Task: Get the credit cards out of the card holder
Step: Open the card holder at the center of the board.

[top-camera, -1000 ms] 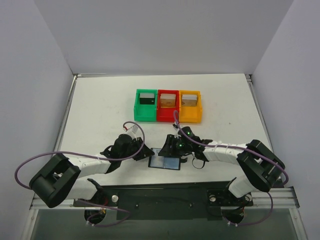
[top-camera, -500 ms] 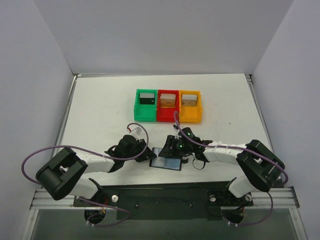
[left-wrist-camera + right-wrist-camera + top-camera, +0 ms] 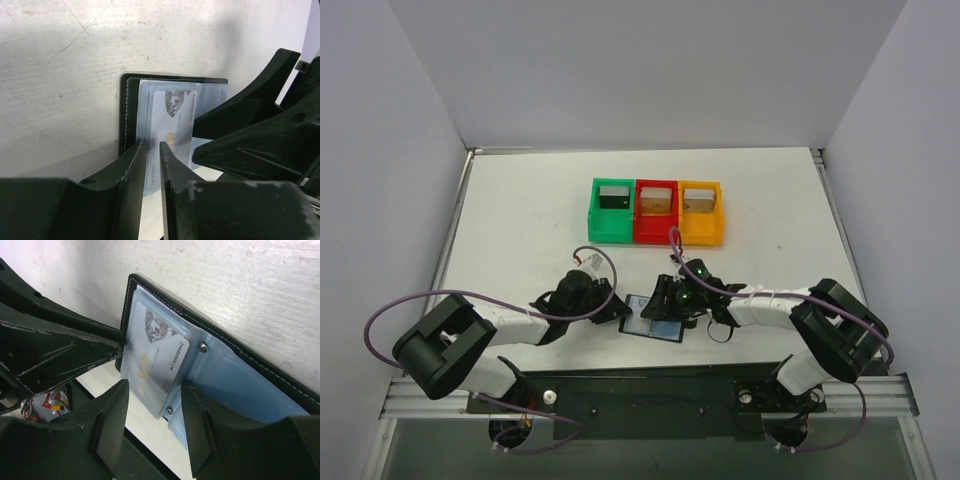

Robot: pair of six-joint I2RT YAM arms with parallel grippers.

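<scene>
Near the front edge of the table, between the two arms, the card holder lies open and flat with its clear blue sleeves facing up. A pale numbered card shows on the half nearer the left arm. Left gripper: fingers almost together, only a thin slit between them, at the holder's stitched edge; cannot tell whether they pinch anything. Right gripper: fingers spread, one on either side of the card's near end, not visibly clamping it. Three coloured bins stand side by side, farther back.
</scene>
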